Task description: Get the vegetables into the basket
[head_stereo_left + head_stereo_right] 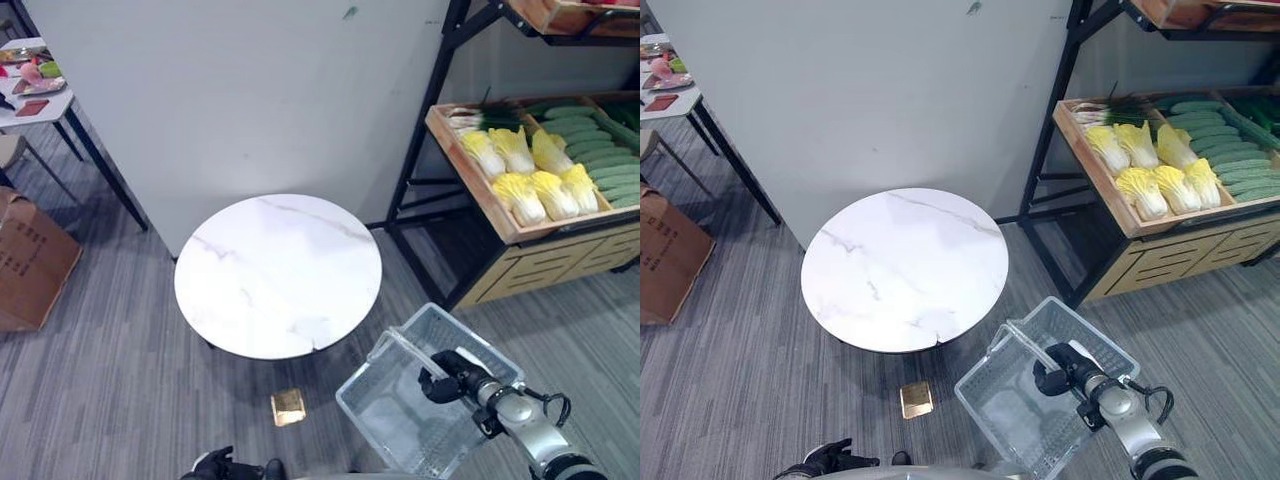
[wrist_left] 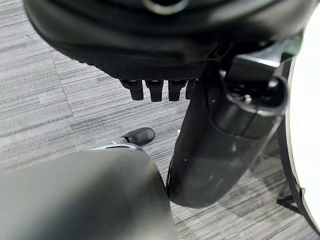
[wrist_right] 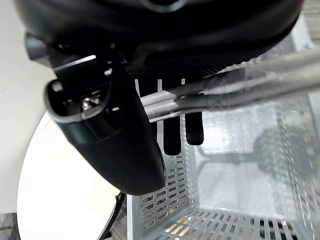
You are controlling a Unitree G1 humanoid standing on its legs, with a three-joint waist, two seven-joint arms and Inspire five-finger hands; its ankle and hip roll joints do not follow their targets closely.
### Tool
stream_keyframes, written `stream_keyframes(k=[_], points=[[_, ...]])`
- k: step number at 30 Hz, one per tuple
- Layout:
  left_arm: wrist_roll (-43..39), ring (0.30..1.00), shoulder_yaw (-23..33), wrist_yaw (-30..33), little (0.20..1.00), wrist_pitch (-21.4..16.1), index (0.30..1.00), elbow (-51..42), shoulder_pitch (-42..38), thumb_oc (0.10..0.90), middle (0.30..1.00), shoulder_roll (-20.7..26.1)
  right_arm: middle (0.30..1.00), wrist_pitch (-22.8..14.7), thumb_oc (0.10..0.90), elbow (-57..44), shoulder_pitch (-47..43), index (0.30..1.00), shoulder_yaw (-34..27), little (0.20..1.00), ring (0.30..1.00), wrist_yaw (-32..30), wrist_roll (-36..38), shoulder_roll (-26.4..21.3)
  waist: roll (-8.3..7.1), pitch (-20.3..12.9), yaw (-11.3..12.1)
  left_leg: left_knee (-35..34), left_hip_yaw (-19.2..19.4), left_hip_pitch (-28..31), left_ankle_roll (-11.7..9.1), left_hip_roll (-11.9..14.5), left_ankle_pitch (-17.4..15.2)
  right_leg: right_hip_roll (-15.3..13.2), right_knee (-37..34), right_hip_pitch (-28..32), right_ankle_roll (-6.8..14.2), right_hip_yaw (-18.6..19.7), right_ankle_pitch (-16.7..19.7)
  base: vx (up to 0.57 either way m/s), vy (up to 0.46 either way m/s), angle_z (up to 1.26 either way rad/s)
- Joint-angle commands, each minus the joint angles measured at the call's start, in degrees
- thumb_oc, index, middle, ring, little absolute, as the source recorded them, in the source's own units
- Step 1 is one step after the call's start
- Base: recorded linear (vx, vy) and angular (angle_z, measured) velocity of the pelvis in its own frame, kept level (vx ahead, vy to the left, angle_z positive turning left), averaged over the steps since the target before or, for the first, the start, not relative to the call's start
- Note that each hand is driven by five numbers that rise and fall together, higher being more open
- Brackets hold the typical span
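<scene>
Your right hand (image 1: 1065,368), nearest the camera at about 5 o'clock, has its fingers (image 3: 170,137) and thumb curled round the grey handle (image 3: 260,82) of the clear basket (image 1: 400,410). The basket hangs from that handle above the striped carpet (image 1: 120,400); its bottom is bare. Your left hand (image 2: 155,75) shows at 6 o'clock, low by the floor, fingers spread wide, holding nothing. At 10 o'clock from the basket stands the round white marble table (image 1: 278,275). A small gold block (image 1: 289,406) lies on the carpet between table and basket. The vegetables, yellow cabbages (image 1: 530,170) and green cucumbers (image 1: 600,155), lie in the wooden crate (image 1: 470,165) on the shelf at 2 o'clock, well apart from the basket.
</scene>
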Motion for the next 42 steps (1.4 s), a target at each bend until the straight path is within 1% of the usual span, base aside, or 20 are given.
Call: stream_keyframes(k=[1,4,6,8,9,11,12,13,14,15,18,19,23,28,30,34,36,37,41,42], points=[[4.09,1.0,-3.3,-0.17,1.0,-0.01,1.0,3.17,-0.48,0.9,1.0,-1.27,0.3,-5.44,0.4,-7.12,-5.83,0.3,-4.81,0.3,0.3,-1.11,2.96,0.01,-0.82,-1.66,1.14,0.51,-2.04,3.05,-1.67,-2.68,-6.88,-3.25,0.12,-7.7,6.61,-0.93,7.12,-0.05,0.059,-0.28],[4.14,1.0,-3.06,0.08,1.0,-0.3,1.0,2.27,-0.96,0.9,1.0,-0.8,0.3,-5.18,0.4,-7.61,-6.28,0.3,-3.61,0.3,0.3,-0.74,2.28,0.71,-0.58,-0.26,0.65,0.53,0.5,3.08,-1.13,-2.94,-7.01,-3.09,1.41,-9.85,7.69,0.62,7.89,-0.08,0.056,-0.45],[4.09,1.0,-2.56,0.38,1.0,-0.45,1.0,1.82,-1.27,0.9,1.0,-0.29,0.3,-5.04,0.4,-7.48,-7.05,0.3,-2.79,0.3,0.3,-0.55,2.07,1.21,-0.46,0.73,1.23,0.59,2.99,3.02,-1.17,-2.75,-7.29,-3.68,2.38,-11.6,8.54,-1.04,8.52,-0.1,0.009,-1.03],[4.16,1.0,-1.47,0.69,1.0,-0.52,1.0,1.64,-1.26,0.9,1.0,0.67,0.3,-4.68,0.4,-6.87,-7.89,0.3,-1.88,0.3,0.3,-0.27,1.93,2.0,-0.8,1.43,1.68,0.59,5.98,3.43,-1.66,-2.32,-7.67,-5.29,1.95,-13.14,9.67,-4.97,10.57,-0.04,-0.019,-1.13],[4.17,1.0,-1.45,0.69,1.0,-0.52,1.0,1.63,-1.26,0.9,1.0,0.69,0.3,-4.69,0.4,-6.85,-7.91,0.3,-1.86,0.3,0.3,-0.27,1.93,2.02,-0.81,1.45,1.69,0.59,6.0,3.46,-1.66,-2.32,-7.67,-5.28,1.89,-13.09,9.67,-4.96,10.62,0.01,-0.015,-0.89],[4.09,1.0,-0.84,0.66,1.0,-0.43,1.0,1.73,-0.99,0.9,1.0,0.9,0.3,-4.57,0.4,-6.09,-8.01,0.3,-1.5,0.3,0.3,-0.1,2.0,2.44,-0.76,1.5,2.15,0.63,6.98,3.8,-1.84,-2.17,-7.77,-6.16,1.56,-13.36,9.43,-7.46,11.09,0.02,-0.002,-0.51],[4.1,1.0,-0.82,0.65,1.0,-0.42,1.0,1.72,-0.98,0.9,1.0,0.91,0.3,-4.58,0.4,-6.07,-8.04,0.3,-1.47,0.3,0.3,-0.1,2.01,2.45,-0.75,1.53,2.13,0.63,6.97,3.84,-1.85,-2.15,-7.79,-6.15,1.52,-13.3,9.43,-7.48,11.1,0.0,-0.017,-0.24],[4.55,1.0,-0.64,0.62,1.0,-0.3,1.0,1.76,-0.82,0.9,1.0,1.0,0.3,-4.43,0.4,-6.02,-8.09,0.3,-1.12,0.3,0.3,0.11,1.92,2.63,-0.73,1.75,2.43,0.74,7.88,3.91,-2.02,-1.93,-7.97,-6.96,1.57,-13.48,9.32,-9.83,11.14,0.0,-0.016,-0.09],[4.56,1.0,-0.63,0.62,1.0,-0.29,1.0,1.76,-0.81,0.9,1.0,1.0,0.3,-4.43,0.4,-6.01,-8.09,0.3,-1.11,0.3,0.3,0.11,1.92,2.64,-0.74,1.75,2.39,0.75,7.85,3.91,-2.02,-1.93,-7.96,-6.97,1.54,-13.45,9.31,-9.87,11.15,0.02,-0.024,-0.06],[5.02,1.0,-0.55,0.69,1.0,-0.32,1.0,1.79,-0.66,0.9,1.0,1.04,0.3,-4.3,0.4,-5.92,-8.28,0.3,-0.73,0.3,0.3,0.27,1.68,2.82,-0.93,1.69,2.47,0.76,8.55,4.2,-2.2,-1.92,-8.06,-7.26,0.99,-13.24,9.22,-10.83,11.46,0.04,-0.011,-0.06],[5.2,1.0,-0.53,0.65,1.0,-0.24,1.0,1.71,-0.52,0.9,1.0,0.9,0.3,-4.06,0.4,-6.03,-7.72,0.3,-0.58,0.3,0.3,0.66,1.42,2.78,-0.94,1.57,2.49,0.76,8.52,4.64,-2.37,-1.82,-8.12,-7.12,0.56,-12.6,8.89,-11.06,11.18,0.06,-0.026,-0.09],[5.48,1.0,-0.64,0.63,1.0,-0.05,1.0,1.55,-0.48,0.9,1.0,0.81,0.3,-3.84,0.4,-6.05,-7.45,0.3,-0.36,0.3,0.3,0.89,0.99,2.56,-0.84,1.43,2.56,0.91,8.33,4.98,-2.5,-1.68,-8.29,-6.87,0.43,-11.94,8.51,-11.47,10.54,0.06,-0.039,-0.04],[5.53,1.0,-1.19,0.85,1.0,-0.04,1.0,0.93,-0.69,0.9,1.0,0.52,0.3,-3.75,0.4,-5.3,-6.83,0.3,-0.18,0.3,0.3,0.65,1.24,2.79,-0.72,1.39,2.38,0.92,8.47,5.64,-2.82,-1.0,-8.32,-6.31,1.18,-11.3,8.13,-11.69,9.49,0.05,-0.05,-0.03],[5.51,1.0,-2.69,0.89,1.0,0.24,1.0,0.44,-1.89,0.9,1.0,0.48,0.3,-2.81,0.4,-0.77,-6.04,0.3,0.46,0.3,0.3,-0.05,-0.52,3.43,-0.26,1.79,1.75,0.57,7.73,5.57,-3.27,-0.32,-7.92,-5.49,2.47,-11.47,7.46,-12.3,8.13,0.02,-0.046,0.02],[5.33,1.0,-3.67,0.93,1.0,0.21,1.0,0.17,-2.21,0.9,1.0,0.15,0.3,-2.54,0.4,5.61,-5.05,0.3,0.0,0.3,0.3,-1.23,0.32,5.36,0.11,1.74,1.42,0.51,7.62,5.69,-3.55,-0.1,-7.84,-5.19,1.88,-11.04,7.14,-12.54,8.02,0.06,-0.05,0.05],[5.03,1.0,-4.56,1.1,1.0,0.31,1.0,0.14,-2.41,0.9,1.0,-0.07,0.3,-2.55,0.4,14.24,-5.2,0.3,0.13,0.3,0.3,-2.59,0.22,7.18,0.48,1.57,1.4,0.51,7.61,5.6,-3.85,0.29,-7.69,-4.72,0.76,-10.5,6.87,-12.51,8.07,0.04,-0.049,0.03],[5.03,1.0,-5.19,0.91,1.0,0.36,1.0,0.36,-2.61,0.9,1.0,0.05,0.3,-2.6,0.4,20.06,-5.05,0.3,-0.15,0.3,0.3,-3.35,0.49,8.11,0.66,1.31,1.48,0.51,7.46,5.36,-4.21,0.71,-7.49,-4.44,0.02,-9.99,6.59,-12.6,7.98,0.06,-0.084,-0.03],[5.14,1.0,-5.91,0.95,1.0,0.29,1.0,0.51,-2.96,0.9,1.0,0.05,0.3,-2.89,0.4,25.34,-5.26,0.3,-0.36,0.3,0.3,-3.94,1.14,9.04,0.89,1.13,1.51,0.51,7.12,5.06,-4.59,1.09,-7.16,-4.23,-0.61,-9.56,6.31,-12.96,7.89,0.05,-0.072,0.02],[4.88,1.0,-6.52,0.99,1.0,0.06,1.0,0.51,-3.69,0.9,1.0,0.11,0.3,-3.22,0.4,29.62,-5.41,0.3,-0.65,0.3,0.3,-4.24,2.49,10.18,1.01,1.09,1.47,0.51,6.77,4.64,-5.13,1.74,-6.73,-3.75,-0.96,-9.44,5.85,-13.31,7.62,0.03,-0.088,0.04],[4.51,1.0,-6.86,1.02,1.0,-0.03,1.0,0.29,-4.34,0.9,1.0,0.25,0.3,-3.4,0.4,32.09,-5.58,0.3,-0.82,0.3,0.3,-4.57,3.66,10.96,1.04,1.21,1.43,0.51,6.36,4.36,-5.57,2.39,-6.4,-3.26,-0.56,-9.64,5.31,-13.45,6.97,0.02,-0.074,0.05]])
